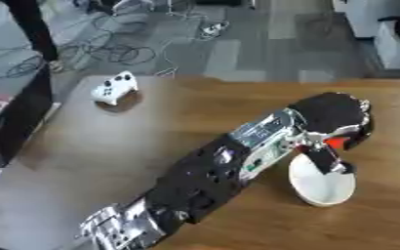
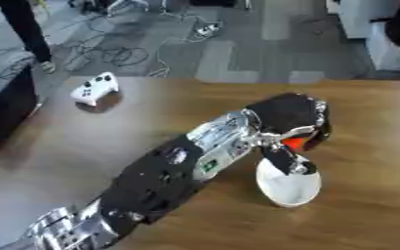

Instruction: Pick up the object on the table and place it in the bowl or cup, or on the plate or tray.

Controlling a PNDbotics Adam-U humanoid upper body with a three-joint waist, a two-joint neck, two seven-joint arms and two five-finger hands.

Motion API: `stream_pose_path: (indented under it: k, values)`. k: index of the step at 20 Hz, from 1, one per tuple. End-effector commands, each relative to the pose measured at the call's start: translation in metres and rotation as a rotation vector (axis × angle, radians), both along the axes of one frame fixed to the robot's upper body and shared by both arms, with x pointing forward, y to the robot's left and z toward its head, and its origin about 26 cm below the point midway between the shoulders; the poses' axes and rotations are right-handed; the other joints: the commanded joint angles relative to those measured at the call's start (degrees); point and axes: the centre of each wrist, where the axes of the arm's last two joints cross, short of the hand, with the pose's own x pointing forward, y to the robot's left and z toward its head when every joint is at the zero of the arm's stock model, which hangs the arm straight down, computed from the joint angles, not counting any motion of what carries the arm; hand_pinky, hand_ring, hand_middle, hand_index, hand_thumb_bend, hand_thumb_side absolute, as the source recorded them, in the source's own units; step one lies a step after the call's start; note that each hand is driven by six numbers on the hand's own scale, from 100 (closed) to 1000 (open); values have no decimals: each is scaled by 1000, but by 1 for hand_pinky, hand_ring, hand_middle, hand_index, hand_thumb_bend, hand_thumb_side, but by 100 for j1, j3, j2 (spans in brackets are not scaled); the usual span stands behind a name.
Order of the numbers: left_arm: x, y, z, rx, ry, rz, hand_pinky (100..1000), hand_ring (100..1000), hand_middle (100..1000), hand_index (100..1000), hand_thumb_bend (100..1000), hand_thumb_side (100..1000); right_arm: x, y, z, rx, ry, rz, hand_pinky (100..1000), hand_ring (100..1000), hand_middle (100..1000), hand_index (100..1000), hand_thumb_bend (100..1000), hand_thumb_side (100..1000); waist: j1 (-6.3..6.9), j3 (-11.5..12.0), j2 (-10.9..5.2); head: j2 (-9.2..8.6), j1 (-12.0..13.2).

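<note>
On the counter (image 1: 135, 146): one white bowl (image 1: 323, 188) and, well apart at the far left, one white game controller (image 1: 114, 88). My left robot hand (image 1: 336, 119) is curled round one small red-orange object (image 1: 336, 142), held just above the bowl's far rim.

My left hand (image 1: 336, 117) curled round red object (image 1: 336, 142), above white bowl (image 1: 321, 183); white game controller (image 1: 114, 88) at ten o'clock on wooden table (image 1: 110, 146).
</note>
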Motion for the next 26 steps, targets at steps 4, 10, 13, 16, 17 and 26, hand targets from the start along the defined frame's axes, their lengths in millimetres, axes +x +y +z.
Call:
stream_pose_path:
  k: [4,10,13,16,17,26]
  values:
    - [0,-2,0,4,-4,-12,100,141,201,393,510,117,0,-6,6,-21,-21,-16,427,597,681,907,187,754,-26,-27,-100,7,26]
    - [0,-1,0,5,-15,-42,237,444,496,579,727,617,0,-6,6,-21,-19,-20,427,597,681,907,186,754,-26,-27,-103,12,20]
    - [0,0,1,3,-21,-51,319,500,556,633,770,696,0,-7,5,-21,-17,-22,427,596,681,908,188,756,-27,-20,-106,17,24]
    - [1,1,1,8,-21,-55,417,589,647,702,797,753,-1,-7,5,-20,-16,-21,427,597,681,908,188,756,-31,-16,-111,18,30]
    - [1,1,2,7,-22,-56,414,587,644,701,797,750,-1,-7,4,-20,-15,-22,427,597,681,908,188,756,-33,-15,-113,18,32]
    - [3,12,4,-12,-23,-20,398,568,630,706,717,737,-2,-7,1,-14,-4,-26,427,596,680,908,184,755,-48,97,-163,-24,6]
